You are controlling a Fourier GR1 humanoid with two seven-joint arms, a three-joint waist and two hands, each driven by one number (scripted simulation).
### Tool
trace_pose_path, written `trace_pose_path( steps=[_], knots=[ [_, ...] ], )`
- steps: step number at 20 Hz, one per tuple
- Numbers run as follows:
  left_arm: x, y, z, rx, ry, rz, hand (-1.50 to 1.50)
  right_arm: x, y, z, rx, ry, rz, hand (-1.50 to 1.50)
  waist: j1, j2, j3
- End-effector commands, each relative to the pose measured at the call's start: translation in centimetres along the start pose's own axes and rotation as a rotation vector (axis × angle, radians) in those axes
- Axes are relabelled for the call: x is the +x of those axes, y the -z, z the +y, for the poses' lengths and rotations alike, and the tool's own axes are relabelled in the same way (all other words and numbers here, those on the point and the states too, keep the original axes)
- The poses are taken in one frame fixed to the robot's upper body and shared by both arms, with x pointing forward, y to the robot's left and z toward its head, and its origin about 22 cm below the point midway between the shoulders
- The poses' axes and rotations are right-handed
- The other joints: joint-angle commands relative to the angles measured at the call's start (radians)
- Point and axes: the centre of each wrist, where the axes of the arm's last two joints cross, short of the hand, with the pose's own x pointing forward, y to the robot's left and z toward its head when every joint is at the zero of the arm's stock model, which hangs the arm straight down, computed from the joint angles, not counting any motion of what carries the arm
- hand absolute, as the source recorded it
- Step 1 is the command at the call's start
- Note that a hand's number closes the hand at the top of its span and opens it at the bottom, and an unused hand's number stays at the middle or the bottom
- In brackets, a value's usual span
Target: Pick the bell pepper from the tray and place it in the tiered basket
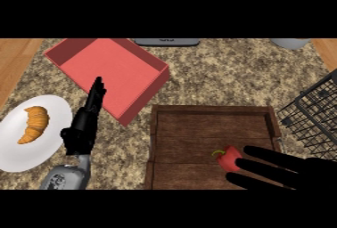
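Observation:
A red bell pepper (229,160) with a green stem lies in the wooden tray (197,122), toward its near right side. My right hand (289,171) comes in from the lower right with straight fingers spread. Its fingertips reach the pepper's right side but do not curl round it. The black wire tiered basket (314,116) stands at the right edge, only partly in view. My left hand (87,120) rests at the left with fingers straight and pointing up, holding nothing.
A red open box (112,73) sits behind the tray at the upper left. A white plate (20,147) carrying a croissant (34,124) lies at the left edge. Grey objects show partly at the counter's far edge.

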Motion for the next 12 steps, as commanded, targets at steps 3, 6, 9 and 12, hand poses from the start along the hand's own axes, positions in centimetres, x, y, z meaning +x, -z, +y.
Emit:
trace_pose_path(
  steps=[3,6,9,12],
  knots=[
    [1.0,0.5,-0.3,0.001,0.009,-0.009,0.0,-2.8,-0.2,1.4,0.061,-0.122,-0.035,-1.5,-0.002,-0.001,-0.001],
    [0.7,0.8,-0.6,0.0,0.015,-0.008,0.0,-1.7,0.3,3.2,0.069,-0.165,-0.086,-1.5,-0.008,-0.003,-0.002],
    [1.2,1.5,-1.5,-0.002,0.012,0.015,0.0,-1.3,0.7,4.1,0.047,-0.227,-0.132,-1.5,-0.01,-0.003,-0.002],
    [1.3,0.7,-0.7,0.011,-0.008,-0.003,0.0,-3.0,1.5,4.8,0.019,-0.249,-0.12,-1.5,-0.005,-0.003,-0.003]
  ],
)
